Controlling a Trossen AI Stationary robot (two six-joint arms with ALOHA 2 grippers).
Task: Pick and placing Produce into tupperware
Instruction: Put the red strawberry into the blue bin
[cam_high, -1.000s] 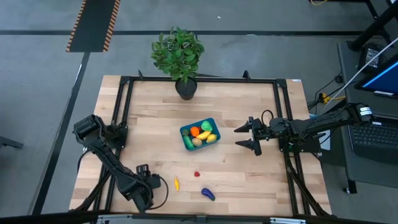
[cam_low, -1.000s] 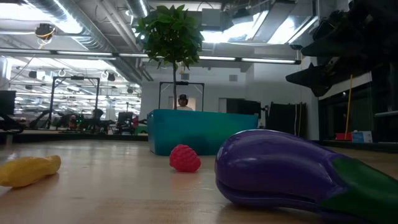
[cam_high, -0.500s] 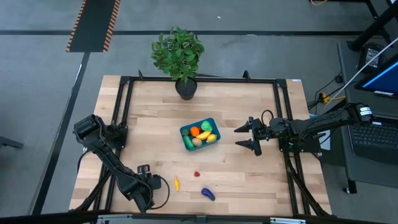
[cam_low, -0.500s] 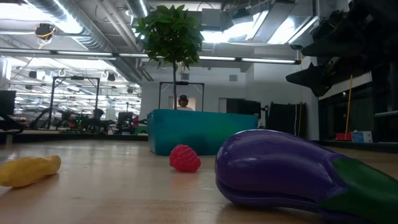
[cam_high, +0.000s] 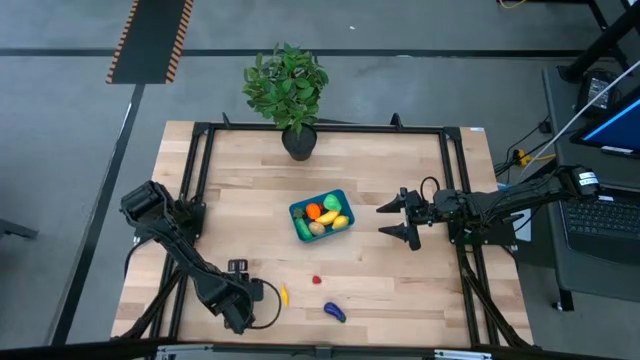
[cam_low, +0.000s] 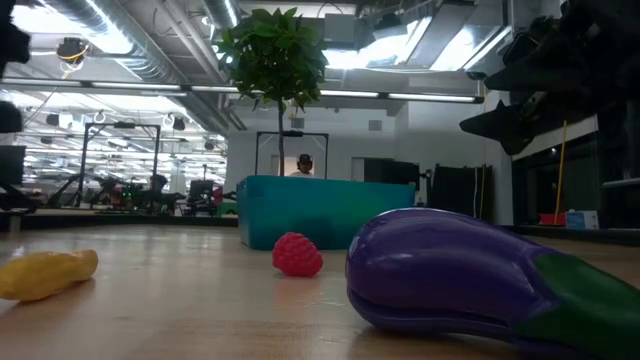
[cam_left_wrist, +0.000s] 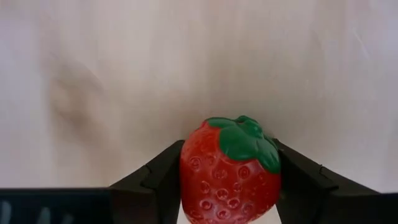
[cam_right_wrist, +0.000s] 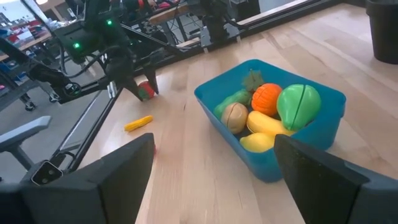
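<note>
The teal tupperware (cam_high: 321, 215) sits mid-table and holds several toy pieces: orange, green, yellow and brown. A yellow piece (cam_high: 284, 296), a red berry (cam_high: 317, 281) and a purple eggplant (cam_high: 335, 312) lie on the wood near the near edge. My left gripper (cam_high: 240, 305) is at the near left, just left of the yellow piece, shut on a red strawberry (cam_left_wrist: 230, 171). In the high view the gripper hides the strawberry. My right gripper (cam_high: 405, 218) hangs open to the right of the tupperware, fingers pointing at it. My left gripper pinches the strawberry between its two fingers (cam_left_wrist: 163, 174), one on each red flank (cam_left_wrist: 191, 168), with the green cap (cam_left_wrist: 245, 140) pointing past the fingertips. The fingers come from above, pointing down at the table. I cannot tell whether the strawberry is clear of the wood.
A potted leafy plant (cam_high: 290, 95) stands at the far edge, behind the tupperware. A black frame (cam_high: 200, 135) runs round the table top. Bare wood lies between the tupperware and the loose pieces. A desk with a laptop (cam_high: 610, 215) stands off the right side.
My left arm has shifted a little toward the table's far side. A dark part of it now shows at the low view's upper left corner. The right arm and the loose pieces have kept still.
</note>
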